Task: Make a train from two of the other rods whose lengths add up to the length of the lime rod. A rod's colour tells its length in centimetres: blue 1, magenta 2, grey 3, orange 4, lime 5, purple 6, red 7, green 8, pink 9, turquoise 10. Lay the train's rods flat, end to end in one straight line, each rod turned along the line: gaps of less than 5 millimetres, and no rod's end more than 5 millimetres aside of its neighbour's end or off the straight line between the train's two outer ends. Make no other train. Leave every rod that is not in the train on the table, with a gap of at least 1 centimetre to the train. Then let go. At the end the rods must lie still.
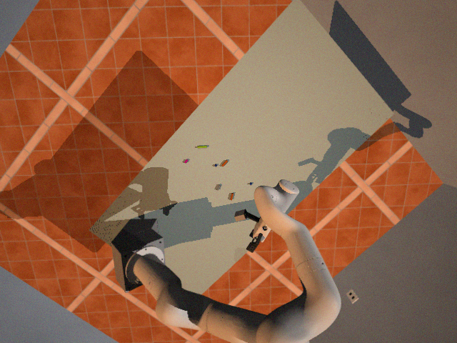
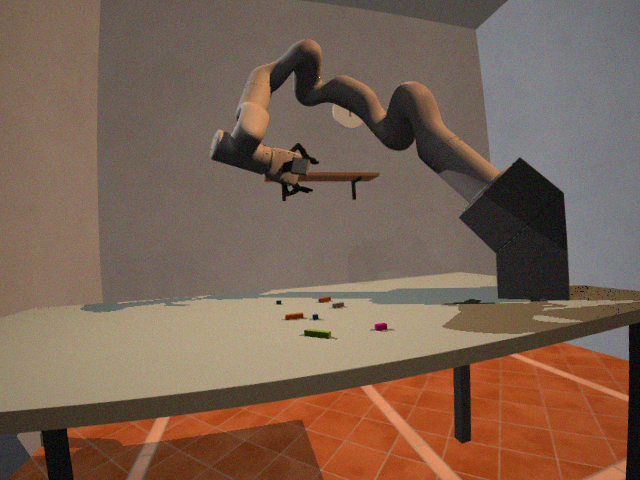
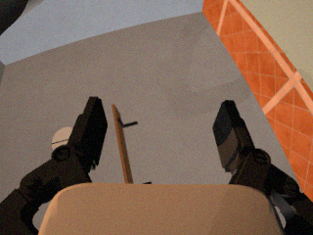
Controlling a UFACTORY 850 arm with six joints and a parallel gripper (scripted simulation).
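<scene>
The lime rod (image 1: 201,146) (image 2: 317,333) lies flat on the table (image 1: 295,92) (image 2: 155,351). Around it lie a magenta rod (image 1: 186,161) (image 2: 381,326), an orange rod (image 1: 224,162) (image 2: 294,316) with a blue cube (image 1: 214,164) (image 2: 315,316) close beside it, a grey rod (image 1: 218,186) (image 2: 338,305), a second orange rod (image 1: 231,196) (image 2: 324,299) and a second blue cube (image 1: 250,183) (image 2: 278,302). All lie apart from one another. My gripper (image 1: 248,231) (image 2: 312,175) (image 3: 160,112) is open and empty, turned sideways high above the table. The wrist view shows wall, floor and a wooden wall shelf.
The arm's dark base block (image 1: 134,239) (image 2: 522,242) stands on the table's end. A wooden wall shelf (image 2: 336,176) (image 3: 121,151) hangs behind the gripper. The table edge (image 2: 310,384) runs just in front of the rods.
</scene>
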